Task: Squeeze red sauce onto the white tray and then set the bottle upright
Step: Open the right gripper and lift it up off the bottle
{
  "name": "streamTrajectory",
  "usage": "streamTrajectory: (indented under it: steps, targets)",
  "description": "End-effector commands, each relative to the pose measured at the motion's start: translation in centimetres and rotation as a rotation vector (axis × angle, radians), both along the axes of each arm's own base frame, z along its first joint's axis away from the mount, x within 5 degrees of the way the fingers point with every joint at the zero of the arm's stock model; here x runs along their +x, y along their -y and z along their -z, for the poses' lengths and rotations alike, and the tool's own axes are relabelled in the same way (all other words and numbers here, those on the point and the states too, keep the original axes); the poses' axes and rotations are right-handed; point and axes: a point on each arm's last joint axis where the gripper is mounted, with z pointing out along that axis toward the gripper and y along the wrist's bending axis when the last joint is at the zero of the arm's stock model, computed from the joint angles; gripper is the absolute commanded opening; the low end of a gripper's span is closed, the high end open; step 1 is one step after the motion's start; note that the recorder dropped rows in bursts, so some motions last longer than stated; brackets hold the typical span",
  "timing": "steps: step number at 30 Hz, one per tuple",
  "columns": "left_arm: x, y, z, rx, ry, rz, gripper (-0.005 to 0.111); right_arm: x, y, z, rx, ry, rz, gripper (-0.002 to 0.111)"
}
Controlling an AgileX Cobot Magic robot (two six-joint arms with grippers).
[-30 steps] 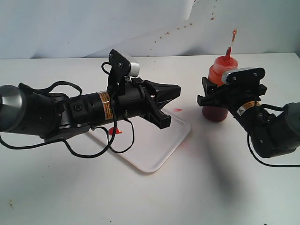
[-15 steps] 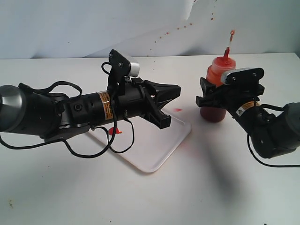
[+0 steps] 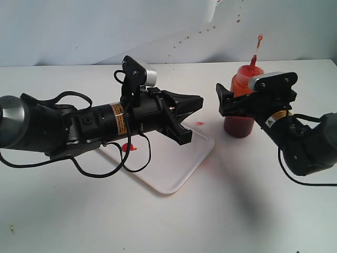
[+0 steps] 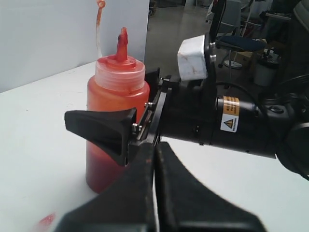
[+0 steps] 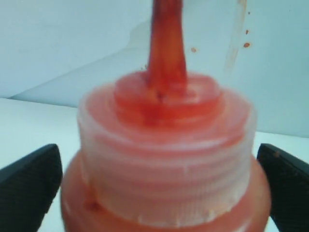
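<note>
The bottle [image 3: 239,116] stands upright on the table, just right of the white tray [image 3: 174,174]; its red nozzle points up and its tethered cap sticks out above. My right gripper [image 3: 234,103] is open, one finger on each side of the bottle's shoulder. In the right wrist view the bottle [image 5: 166,159] fills the gap between the black fingertips [image 5: 29,186]. A glossy blob of red sauce [image 3: 126,148] lies on the tray, partly hidden by my left arm. My left gripper [image 3: 196,103] hovers shut and empty above the tray, pointing at the bottle [image 4: 113,116].
A small pale-red smear [image 3: 200,123] marks the tray's far corner. The left arm's black cable [image 3: 141,158] loops over the tray. The white backdrop [image 3: 210,26] carries red splatters. The right arm [image 4: 231,125] shows to the right of the bottle in the left wrist view.
My right gripper has slid up the bottle, from its middle towards its shoulder, and shifted slightly left. The bottle stays standing. The left arm has not moved.
</note>
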Motion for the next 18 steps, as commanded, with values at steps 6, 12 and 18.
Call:
streamTrajectory:
  steps: [6, 12, 18]
  targets:
    - [0.0, 0.1, -0.6, -0.017, 0.014, 0.005, 0.000, -1.7, -0.1, -5.0, 0.007, 0.098, -0.051, 0.105]
    - [0.0, 0.1, -0.6, -0.017, 0.014, 0.005, 0.000, -3.3, -0.2, -8.7, 0.000, 0.192, -0.101, 0.105]
    - [0.0, 0.1, -0.6, -0.017, 0.014, 0.005, 0.000, -6.1, 0.8, -14.1, 0.042, 0.322, -0.061, 0.105]
